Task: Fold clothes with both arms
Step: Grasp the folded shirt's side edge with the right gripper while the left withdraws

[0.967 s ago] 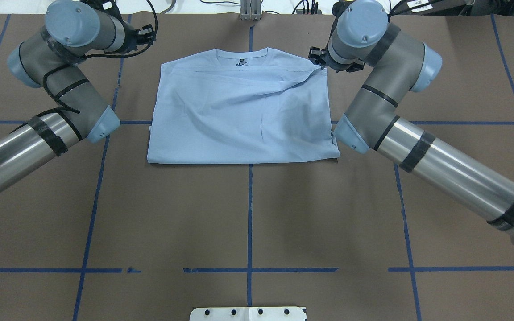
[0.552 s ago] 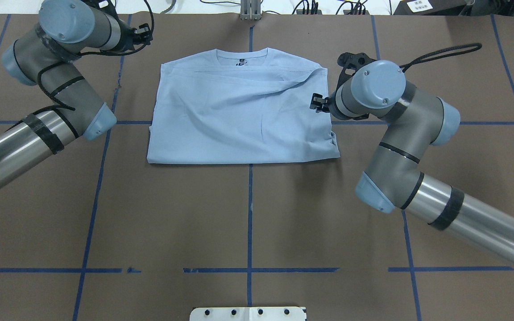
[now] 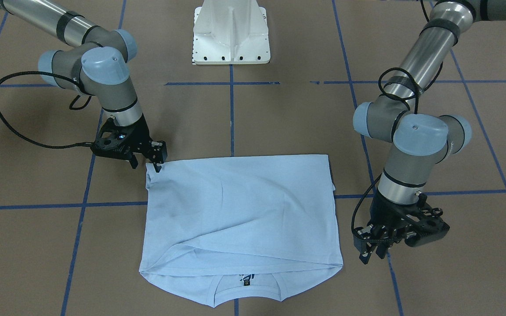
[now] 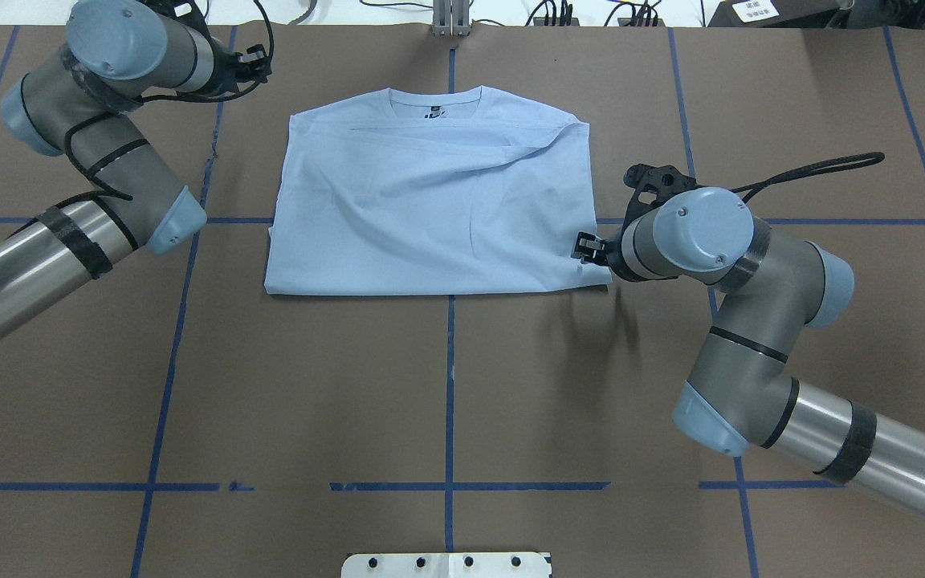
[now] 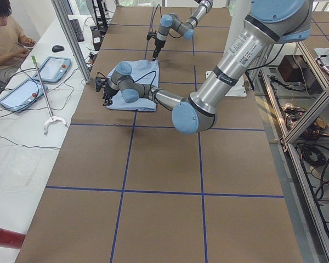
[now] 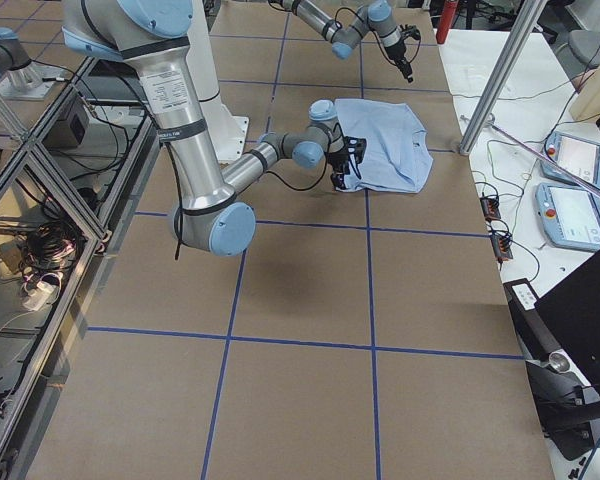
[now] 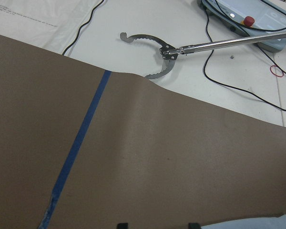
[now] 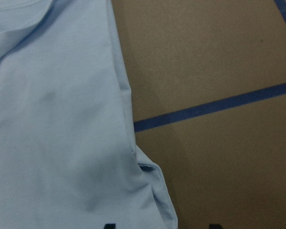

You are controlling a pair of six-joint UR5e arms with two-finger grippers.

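The light blue T-shirt [image 4: 430, 209] lies folded flat on the brown table, its collar and dark neck label [image 3: 246, 281] at the far edge from the robot. My right gripper [image 3: 146, 166] hovers open over the shirt's near right corner; in the right wrist view that corner [image 8: 152, 191] lies between the spread fingertips. My left gripper [image 3: 372, 255] hangs open just off the shirt's far left shoulder, holding nothing. In the left wrist view only a sliver of shirt [image 7: 257, 223] shows at the bottom right, with bare table between the fingers.
The white pedestal base [image 3: 231, 35] stands at the robot's side of the table. Blue tape lines [image 4: 450, 385] grid the brown cover. Beyond the far edge lie a metal reacher tool [image 7: 157, 52], cables and control pendants [image 5: 49, 68]. A person [image 5: 5, 33] sits there.
My right gripper has travelled from the shirt's far right shoulder along its right edge to the near right corner. The left arm drew back slightly to the left. The shirt has not moved.
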